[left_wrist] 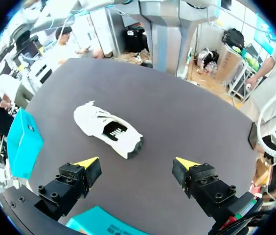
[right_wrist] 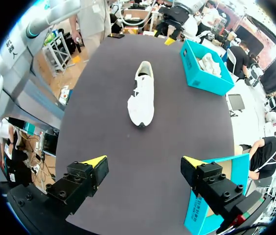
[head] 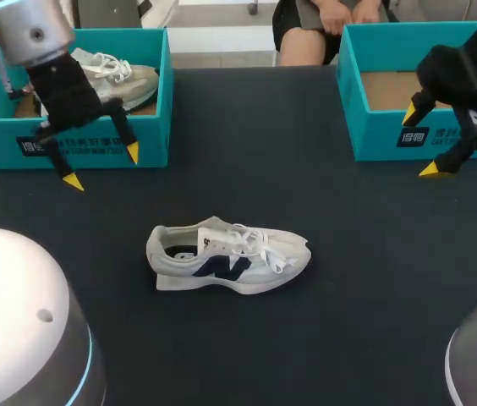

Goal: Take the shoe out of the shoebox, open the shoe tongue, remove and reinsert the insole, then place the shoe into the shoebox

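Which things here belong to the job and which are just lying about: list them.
Job: white shoe on the table; left shoebox; right shoebox, seemingly empty; left gripper and right gripper, both open.
Lying about: second shoe inside the left shoebox.

The left arm (head: 23, 30), entering at 10 o'clock in the head view, has a silver-grey cylindrical joint housing edged with a cyan band. The left gripper (head: 102, 167) and the right gripper (head: 420, 142), at 2 o'clock, are matte black with yellow wedge tips. Their black finger blocks (left_wrist: 64, 186) carry several socket-head screws. Pale domed housings (head: 10, 313) with cyan light bands sit at 7 and 5 o'clock.
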Robot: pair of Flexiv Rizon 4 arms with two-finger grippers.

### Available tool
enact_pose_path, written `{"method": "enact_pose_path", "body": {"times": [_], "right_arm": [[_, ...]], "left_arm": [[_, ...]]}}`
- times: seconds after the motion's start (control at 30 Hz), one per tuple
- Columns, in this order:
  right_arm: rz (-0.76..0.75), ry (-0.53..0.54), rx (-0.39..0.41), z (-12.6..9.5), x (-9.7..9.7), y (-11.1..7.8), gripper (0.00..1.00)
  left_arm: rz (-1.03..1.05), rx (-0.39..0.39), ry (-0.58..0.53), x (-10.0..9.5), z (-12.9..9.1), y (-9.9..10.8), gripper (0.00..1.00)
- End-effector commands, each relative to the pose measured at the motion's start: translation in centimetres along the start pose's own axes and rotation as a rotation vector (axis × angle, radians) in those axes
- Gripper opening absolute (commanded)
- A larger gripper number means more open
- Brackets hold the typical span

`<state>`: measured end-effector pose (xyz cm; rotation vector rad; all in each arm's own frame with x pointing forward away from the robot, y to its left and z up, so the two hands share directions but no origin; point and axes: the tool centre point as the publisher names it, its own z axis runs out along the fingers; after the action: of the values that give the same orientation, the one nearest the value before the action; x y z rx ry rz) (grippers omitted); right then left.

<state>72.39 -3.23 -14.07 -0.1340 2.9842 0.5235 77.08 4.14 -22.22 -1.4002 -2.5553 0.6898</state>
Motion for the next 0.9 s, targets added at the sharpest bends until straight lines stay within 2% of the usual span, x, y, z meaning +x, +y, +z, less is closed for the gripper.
{"method": "enact_pose_path", "body": {"times": [0.03,0.7,0.77,0.87,0.9], "right_arm": [[0.001,0.004,0.003,0.1,-0.2,0.1,1.0],[0.001,0.004,0.003,0.1,-0.2,0.1,1.0],[0.001,0.004,0.003,0.1,-0.2,0.1,1.0],[0.001,0.004,0.003,0.1,-0.2,0.1,1.0],[0.001,0.004,0.003,0.1,-0.2,0.1,1.0]], "left_arm": [[-0.674,0.514,-0.272,1.4,-0.8,1.7,1.0],[-0.674,0.514,-0.272,1.4,-0.8,1.7,1.0],[-0.693,0.609,-0.339,2.2,-1.6,2.5,1.0],[-0.72,0.655,-0.42,3.6,-1.5,2.9,1.0],[-0.725,0.629,-0.451,4.1,-1.1,2.9,1.0]]}}
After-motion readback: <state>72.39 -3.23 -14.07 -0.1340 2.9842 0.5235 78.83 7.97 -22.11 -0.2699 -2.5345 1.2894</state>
